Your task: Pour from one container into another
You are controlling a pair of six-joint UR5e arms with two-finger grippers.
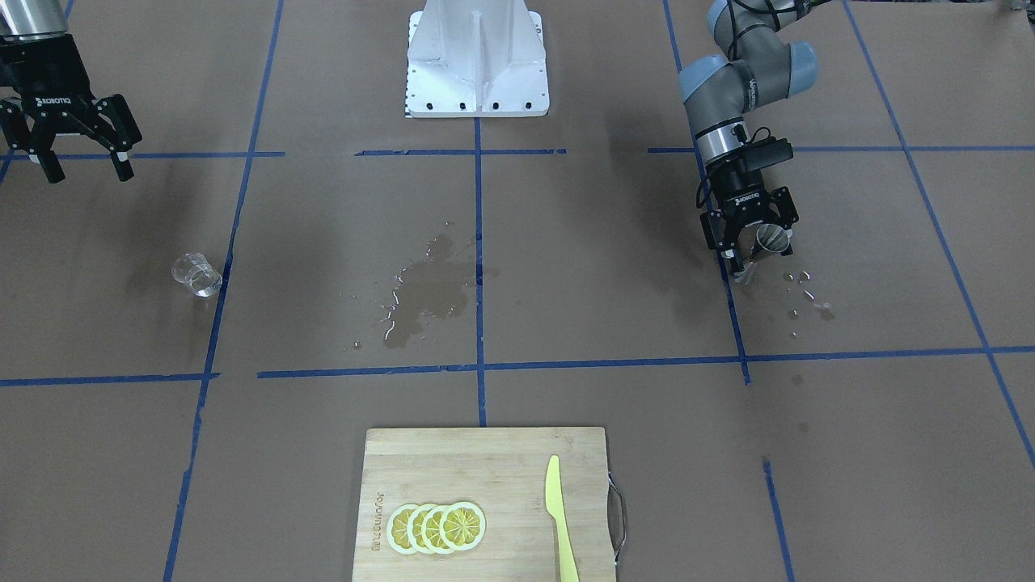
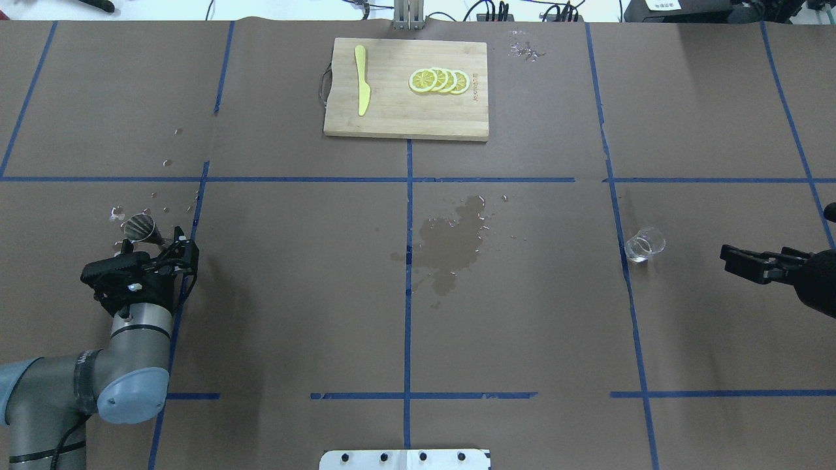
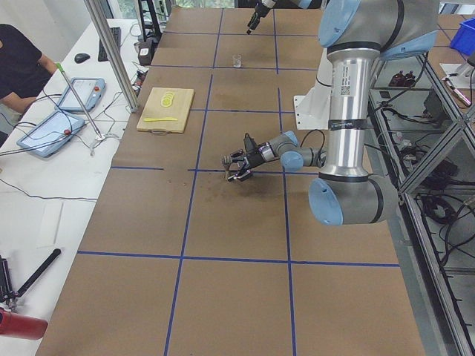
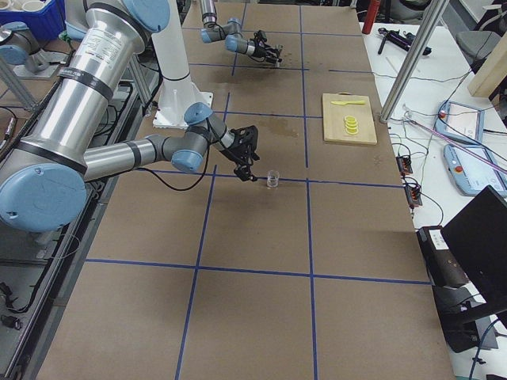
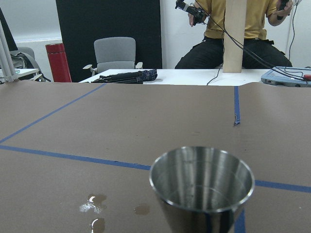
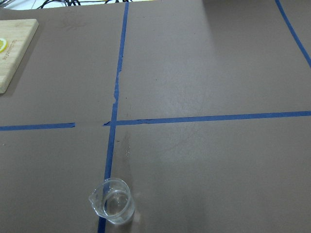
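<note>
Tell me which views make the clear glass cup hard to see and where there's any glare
Overhead view: the glass cup is faint, nearly blending into the brown paper. Front-facing view: wet droplets beside the metal jigger glint. Right wrist view: cup sharp and close, its rim clear.

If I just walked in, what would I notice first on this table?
Probably the big wet spill darkening the brown paper in the table's middle. Next, the left end effector open around a shiny metal jigger at the robot's left end, droplets scattered beside it. Then the yellow lemon slices and yellow knife on the cutting board at the far edge.
</note>
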